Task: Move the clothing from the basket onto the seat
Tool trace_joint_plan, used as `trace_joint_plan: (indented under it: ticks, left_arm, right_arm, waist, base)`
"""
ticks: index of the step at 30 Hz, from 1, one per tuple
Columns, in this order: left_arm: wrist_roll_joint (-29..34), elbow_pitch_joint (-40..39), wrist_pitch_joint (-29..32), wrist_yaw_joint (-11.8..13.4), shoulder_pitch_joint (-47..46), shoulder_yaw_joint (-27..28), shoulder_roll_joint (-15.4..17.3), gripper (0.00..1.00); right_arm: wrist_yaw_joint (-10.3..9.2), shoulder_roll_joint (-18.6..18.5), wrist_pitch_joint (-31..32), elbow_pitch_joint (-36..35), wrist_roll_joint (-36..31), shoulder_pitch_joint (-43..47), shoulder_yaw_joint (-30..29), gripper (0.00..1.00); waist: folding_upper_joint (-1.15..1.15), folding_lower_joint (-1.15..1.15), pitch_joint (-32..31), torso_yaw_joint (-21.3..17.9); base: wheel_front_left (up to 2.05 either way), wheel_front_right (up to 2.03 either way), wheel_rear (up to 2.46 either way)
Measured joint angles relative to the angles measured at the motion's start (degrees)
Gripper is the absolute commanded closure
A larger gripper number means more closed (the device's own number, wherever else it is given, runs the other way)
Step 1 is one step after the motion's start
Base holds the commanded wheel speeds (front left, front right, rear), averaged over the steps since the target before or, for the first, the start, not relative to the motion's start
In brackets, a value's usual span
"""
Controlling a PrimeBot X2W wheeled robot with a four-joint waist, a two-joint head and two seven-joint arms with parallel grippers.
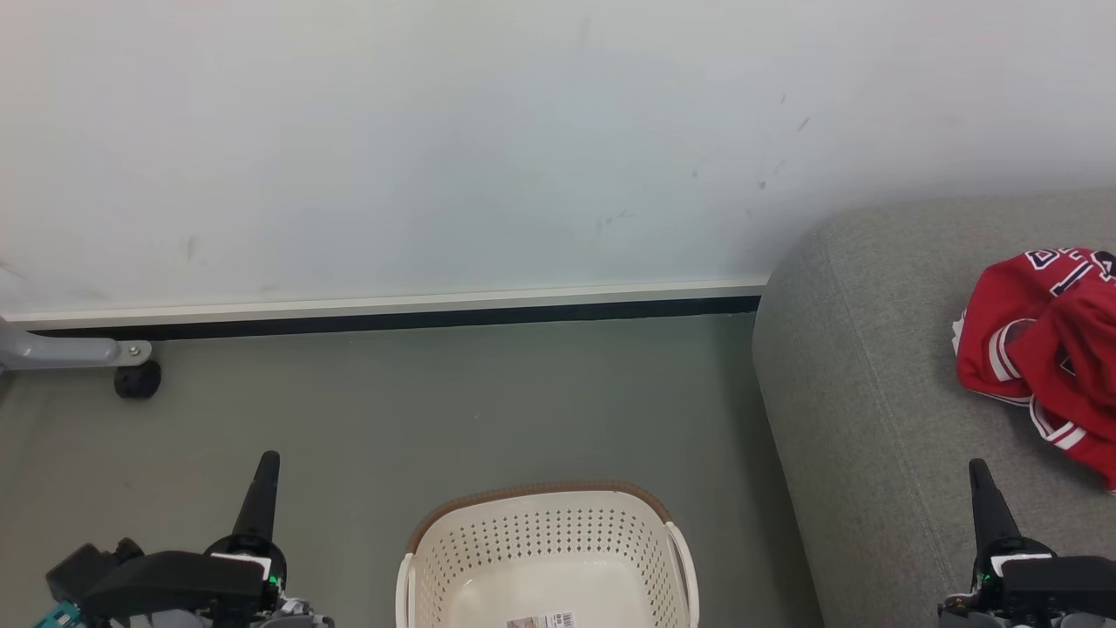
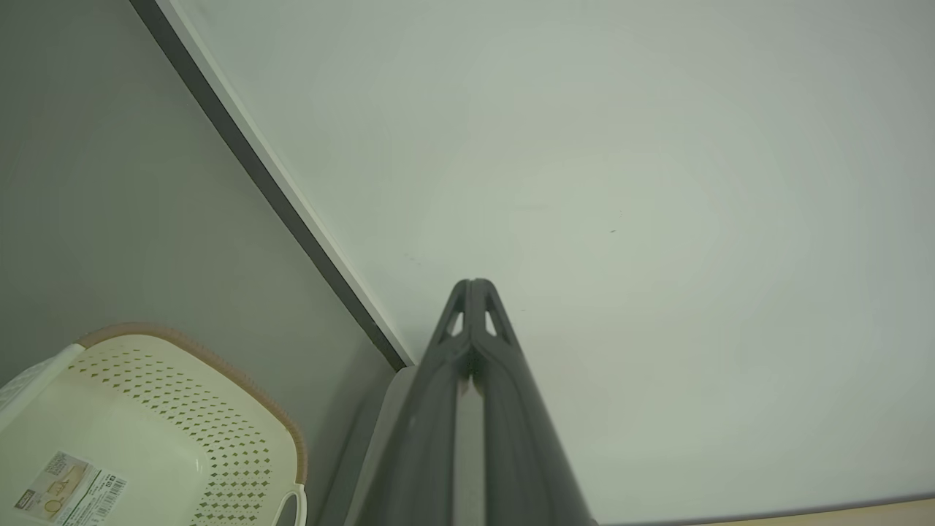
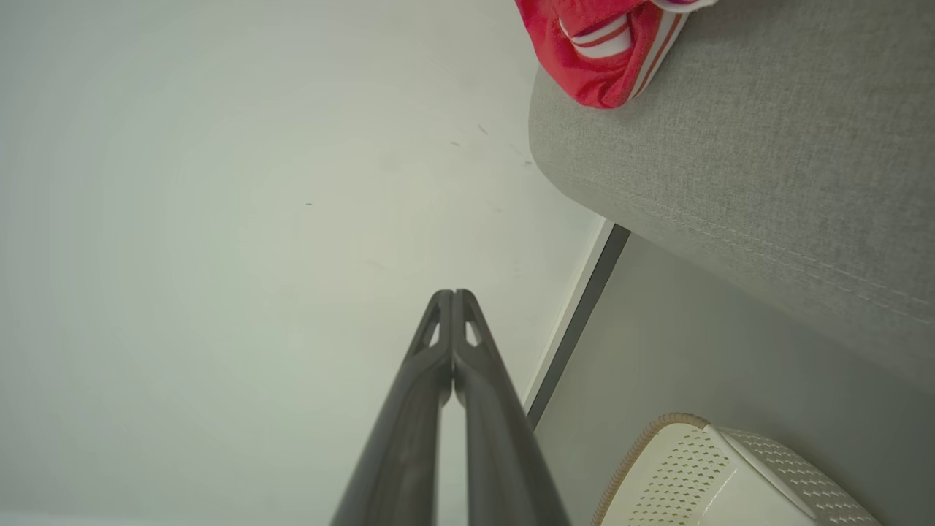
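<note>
The red clothing [image 1: 1046,349] with striped trim and white-and-dark lettering lies crumpled on the grey seat [image 1: 872,392] at the right; its red fold [image 3: 603,51] hangs near the seat's rounded edge [image 3: 730,161]. The cream basket [image 1: 545,558] with a brown rim stands on the floor at bottom centre, holding nothing but a barcode sticker [image 2: 69,488]. My left gripper [image 1: 266,462] is shut and empty, left of the basket [image 2: 168,424]. My right gripper [image 1: 978,471] is shut and empty over the seat's front, below the clothing. Both grippers' fingers meet at the tips [image 2: 475,285] [image 3: 453,296].
A white wall with a pale skirting board [image 1: 384,305] runs behind the grey floor [image 1: 436,401]. A grey furniture leg with a black castor [image 1: 138,379] stands at the far left near the wall. The basket [image 3: 730,475] sits close to the seat's side.
</note>
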Motion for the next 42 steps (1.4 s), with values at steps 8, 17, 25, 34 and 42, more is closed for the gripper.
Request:
trace_joint_plan:
  ticks: [8, 17, 25, 34, 42]
  left_arm:
    - [-3.9, 0.3, 1.5, -1.1, 0.1, 2.2, -1.1, 1.00]
    - [-8.3, 0.5, 3.1, -2.2, 0.4, 4.6, -2.4, 1.00]
    - [-10.3, 0.6, 3.6, -2.5, 0.8, 5.5, -2.9, 1.00]
    - [-10.3, 0.6, 3.6, -2.5, 0.8, 5.5, -2.9, 1.00]
    - [-10.3, 0.6, 3.6, -2.5, 0.8, 5.5, -2.9, 1.00]
  right_arm:
    - [0.75, 0.9, 1.5, 1.1, 5.6, -0.2, -1.2, 1.00]
    - [1.45, 1.9, 3.3, 2.1, 11.4, -0.5, -2.6, 1.00]
    - [1.69, 2.3, 4.0, 2.6, 13.6, -0.8, -3.1, 1.00]
    - [1.69, 2.3, 4.0, 2.6, 13.6, -0.9, -3.1, 1.00]
    - [1.69, 2.3, 4.0, 2.6, 13.6, -0.9, -3.1, 1.00]
  waist:
    - [0.00, 0.00, 0.0, -0.3]
    - [0.00, 0.00, 0.0, -0.7]
    - [0.00, 0.00, 0.0, -0.8]
    - [0.00, 0.00, 0.0, -0.8]
    - [0.00, 0.00, 0.0, -0.8]
  base:
    - [0.00, 0.00, 0.00]
    - [0.00, 0.00, 0.00]
    - [0.00, 0.00, 0.00]
    - [0.00, 0.00, 0.00]
    - [0.00, 0.00, 0.00]
